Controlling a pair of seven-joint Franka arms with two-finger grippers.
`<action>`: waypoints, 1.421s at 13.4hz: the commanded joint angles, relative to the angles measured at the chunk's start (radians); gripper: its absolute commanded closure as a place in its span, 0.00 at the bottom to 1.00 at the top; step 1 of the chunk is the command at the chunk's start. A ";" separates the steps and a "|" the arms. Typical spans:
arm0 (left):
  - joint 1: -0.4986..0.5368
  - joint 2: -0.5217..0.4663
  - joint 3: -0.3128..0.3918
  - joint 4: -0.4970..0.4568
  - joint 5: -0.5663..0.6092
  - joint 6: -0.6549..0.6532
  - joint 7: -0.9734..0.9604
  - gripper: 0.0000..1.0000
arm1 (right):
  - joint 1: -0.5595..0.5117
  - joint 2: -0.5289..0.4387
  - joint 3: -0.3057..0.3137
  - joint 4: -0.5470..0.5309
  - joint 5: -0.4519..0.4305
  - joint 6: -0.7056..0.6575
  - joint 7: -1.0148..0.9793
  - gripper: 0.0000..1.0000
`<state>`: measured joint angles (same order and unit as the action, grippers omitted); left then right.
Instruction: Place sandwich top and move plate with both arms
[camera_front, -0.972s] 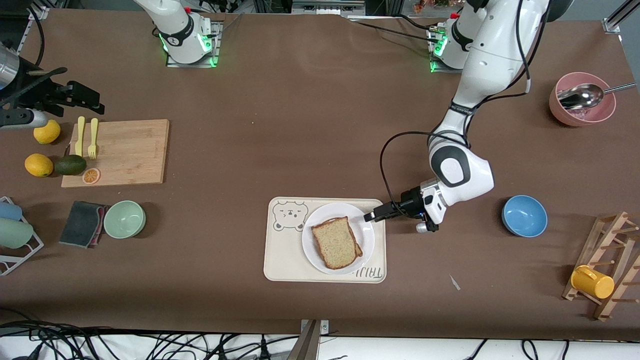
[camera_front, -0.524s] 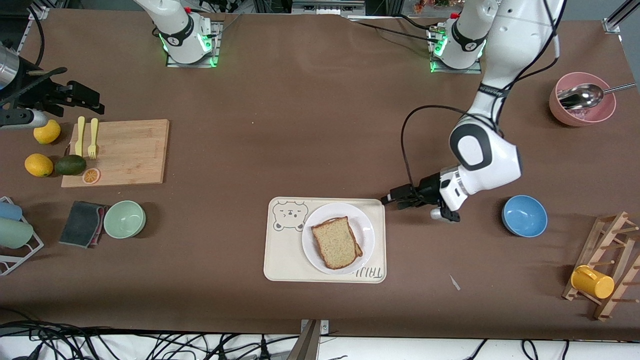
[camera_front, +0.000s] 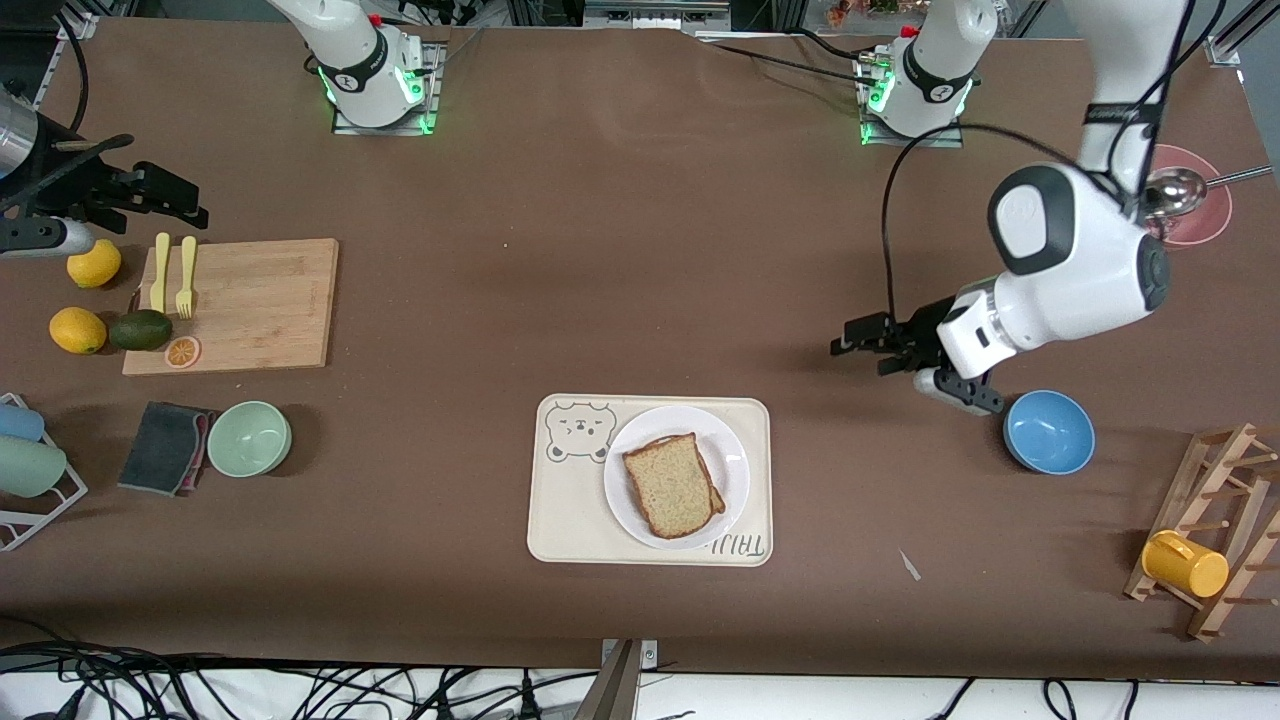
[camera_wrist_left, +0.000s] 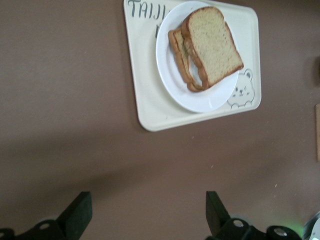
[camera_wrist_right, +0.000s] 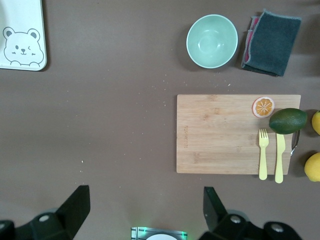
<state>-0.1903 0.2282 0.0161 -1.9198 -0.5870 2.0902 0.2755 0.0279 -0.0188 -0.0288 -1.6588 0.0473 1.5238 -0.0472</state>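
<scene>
Plate (camera_front: 676, 476) sits on the cream tray (camera_front: 565, 520) near the front camera. It looks hard and slick, so grab its bare rim from two sides. Sandwich top (camera_front: 672, 485) lies on it, soft and light. Left gripper (camera_front: 868, 343) hangs over bare tabletop (camera_front: 620, 250), fingers wide, empty. Right gripper (camera_wrist_right: 145, 212) waits over the tabletop, fingers wide, empty.

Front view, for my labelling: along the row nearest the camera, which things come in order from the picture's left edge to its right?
Grey cloth → green bowl → cream bear tray → blue bowl → yellow mug on the wooden rack.
</scene>
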 joint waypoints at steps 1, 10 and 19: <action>0.014 -0.076 -0.015 0.014 0.192 -0.112 -0.137 0.00 | -0.002 0.002 -0.002 0.022 -0.011 -0.016 0.000 0.00; 0.023 -0.107 0.050 0.327 0.582 -0.620 -0.237 0.00 | -0.002 0.004 -0.003 0.022 -0.011 -0.011 -0.002 0.00; 0.035 -0.104 0.088 0.453 0.581 -0.674 -0.239 0.00 | -0.002 0.004 -0.003 0.024 -0.011 -0.010 -0.003 0.00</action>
<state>-0.1555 0.1105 0.1086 -1.4978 -0.0319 1.4391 0.0448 0.0275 -0.0188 -0.0320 -1.6585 0.0445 1.5243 -0.0467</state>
